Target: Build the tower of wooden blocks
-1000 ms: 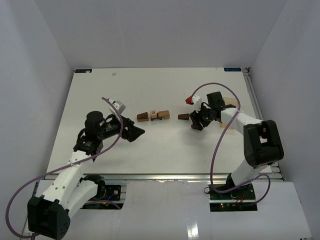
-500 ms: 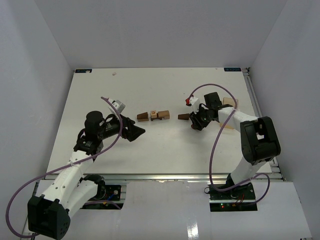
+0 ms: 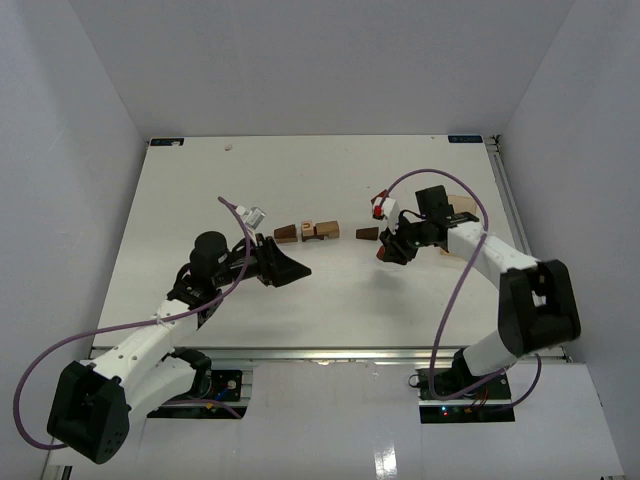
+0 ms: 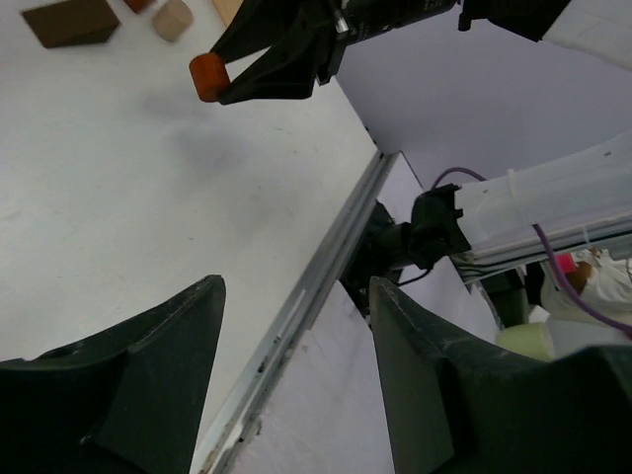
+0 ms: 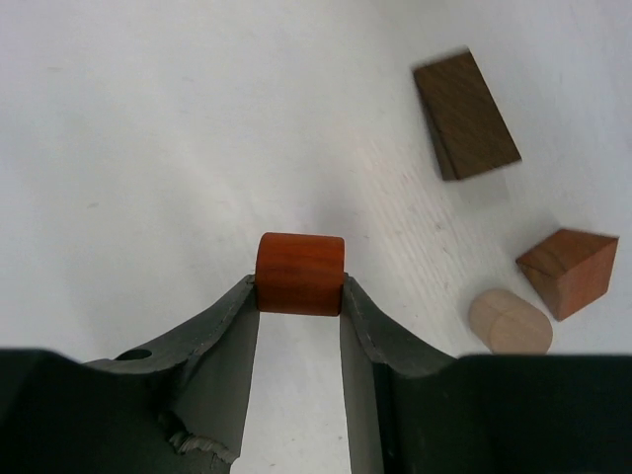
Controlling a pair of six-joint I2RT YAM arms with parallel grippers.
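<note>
Holding the orange-red block (image 5: 300, 272) in R jaws, off the worktop (image 5: 118, 118), L jaws open & empty; next I'll pass it to the L jaws.

This is a robotics lab test cell. A bare white table (image 3: 300, 180) sits boxed in by plain white walls (image 3: 320, 60) on three sides. A left arm (image 3: 140, 340) and a right arm (image 3: 490, 255) are bolted to a metal rail (image 3: 330, 352) at its near edge. Purple cables (image 3: 441, 315) loop down to exposed electronics (image 3: 455, 408) below. Small wooden blocks (image 3: 308, 231) lie on the table.
</note>
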